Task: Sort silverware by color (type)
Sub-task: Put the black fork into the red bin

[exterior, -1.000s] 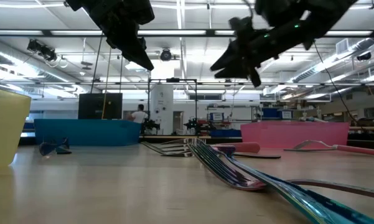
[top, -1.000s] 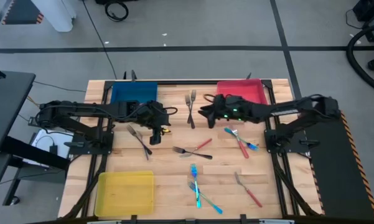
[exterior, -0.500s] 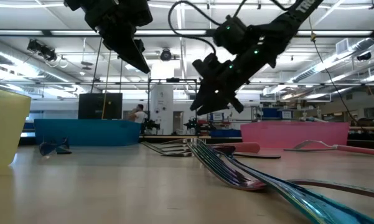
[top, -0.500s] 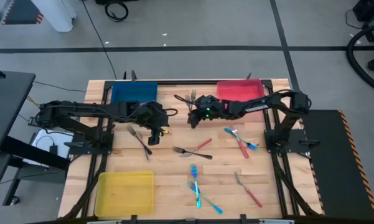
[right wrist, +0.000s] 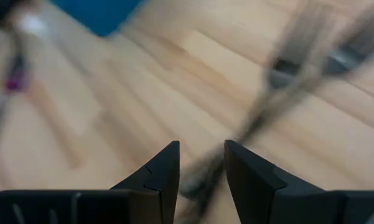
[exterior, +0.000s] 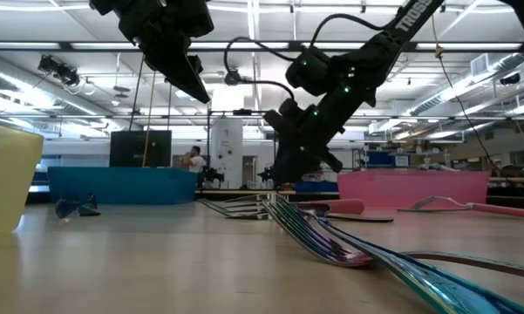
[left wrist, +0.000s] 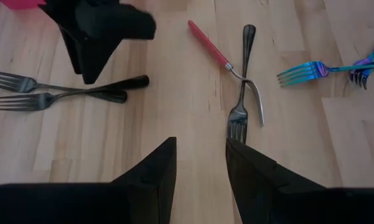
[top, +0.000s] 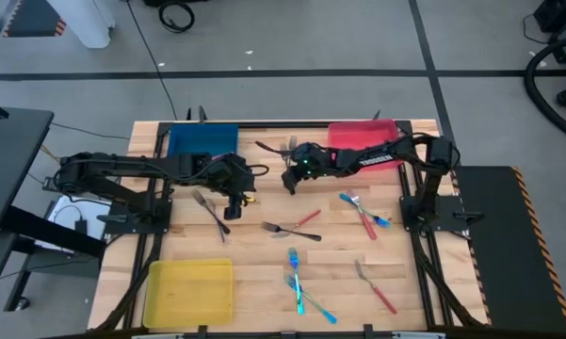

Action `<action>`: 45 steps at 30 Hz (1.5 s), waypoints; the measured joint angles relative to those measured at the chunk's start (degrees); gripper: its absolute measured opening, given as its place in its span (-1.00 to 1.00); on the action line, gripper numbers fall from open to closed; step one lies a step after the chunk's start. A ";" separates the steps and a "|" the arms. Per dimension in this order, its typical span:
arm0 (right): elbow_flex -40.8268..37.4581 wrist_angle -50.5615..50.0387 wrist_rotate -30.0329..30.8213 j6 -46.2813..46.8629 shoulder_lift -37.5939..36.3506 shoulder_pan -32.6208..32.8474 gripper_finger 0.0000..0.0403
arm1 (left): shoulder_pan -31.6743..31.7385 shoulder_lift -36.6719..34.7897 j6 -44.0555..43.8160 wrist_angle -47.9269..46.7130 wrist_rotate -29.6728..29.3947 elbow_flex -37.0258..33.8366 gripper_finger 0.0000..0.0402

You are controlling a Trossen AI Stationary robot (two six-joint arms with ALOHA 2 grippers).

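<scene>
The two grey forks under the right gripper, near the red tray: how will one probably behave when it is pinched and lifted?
The grey forks look like thin metal, so one is probably stiff and light. They lie flat on the wooden table, so the right gripper gets little edge and may slip. They lie crossed, one handle over the other, so lifting one may nudge the other.

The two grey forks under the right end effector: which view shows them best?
Left wrist view: both grey forks lie crossed at the handles, sharp, beside the right end effector. Right wrist blurs them; high view mostly hides them; low view shows edge-on tangle.
</scene>
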 joint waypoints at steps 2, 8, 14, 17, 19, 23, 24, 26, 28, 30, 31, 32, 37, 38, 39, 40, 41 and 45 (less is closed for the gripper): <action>0.11 -1.40 1.54 1.20 0.07 -0.19 -0.34 | 0.02 0.00 0.00 -0.02 -0.01 0.00 -0.32; 0.11 -1.08 2.00 2.76 0.73 -0.30 -0.34 | 0.02 0.00 0.00 0.38 0.00 0.00 -0.32; 0.09 -1.04 4.69 2.81 0.85 0.46 -0.34 | 0.02 0.07 0.02 0.43 -0.01 0.00 -0.32; 0.09 -0.51 5.92 2.75 0.85 0.78 -0.34 | 0.02 0.07 0.02 0.42 0.00 0.00 -0.32; 0.09 -0.55 7.82 2.40 0.85 1.30 -0.34 | 0.02 0.07 0.02 0.42 0.00 0.00 -0.32; 0.09 0.86 8.35 1.49 0.85 2.58 -0.34 | 0.02 0.07 0.05 0.44 0.00 0.00 -0.32; 0.09 0.79 8.56 1.32 0.85 2.93 -0.34 | 0.02 0.07 0.05 0.46 0.00 0.00 -0.32; 0.09 0.79 10.57 1.08 0.85 3.60 -0.34 | 0.02 0.07 0.05 0.46 -0.01 0.00 -0.32; 0.09 0.76 12.12 0.82 0.85 4.10 -0.34 | 0.02 0.07 0.05 0.49 -0.01 0.00 -0.32; 0.09 0.58 12.71 0.74 0.85 4.54 -0.34 | 0.02 0.07 0.05 0.49 -0.01 0.00 -0.32; 0.09 0.58 13.09 0.73 0.85 4.78 -0.34 | 0.02 0.07 0.03 0.50 0.00 0.00 -0.32; 0.09 0.59 13.54 0.75 0.85 5.04 -0.34 | 0.02 0.07 0.04 0.49 0.00 0.00 -0.32; 0.09 -0.33 14.61 1.44 0.85 6.94 -0.34 | 0.02 0.07 0.02 0.49 0.00 0.00 -0.32; 0.09 -0.30 15.67 1.82 0.85 7.22 -0.34 | 0.02 0.07 0.02 0.49 0.00 0.00 -0.32; 0.09 -0.16 16.79 2.11 0.85 7.43 -0.34 | 0.02 0.08 0.02 0.48 0.00 0.00 -0.32; 0.09 0.04 17.45 2.22 0.85 7.50 -0.34 | 0.02 0.09 0.02 0.49 0.00 0.00 -0.32; 0.09 0.06 17.57 2.25 0.85 7.40 -0.34 | 0.02 0.07 0.02 0.46 0.00 0.00 -0.32; 0.07 1.98 17.76 2.19 0.85 6.26 -0.34 | 0.02 0.09 0.02 0.46 0.00 0.00 -0.32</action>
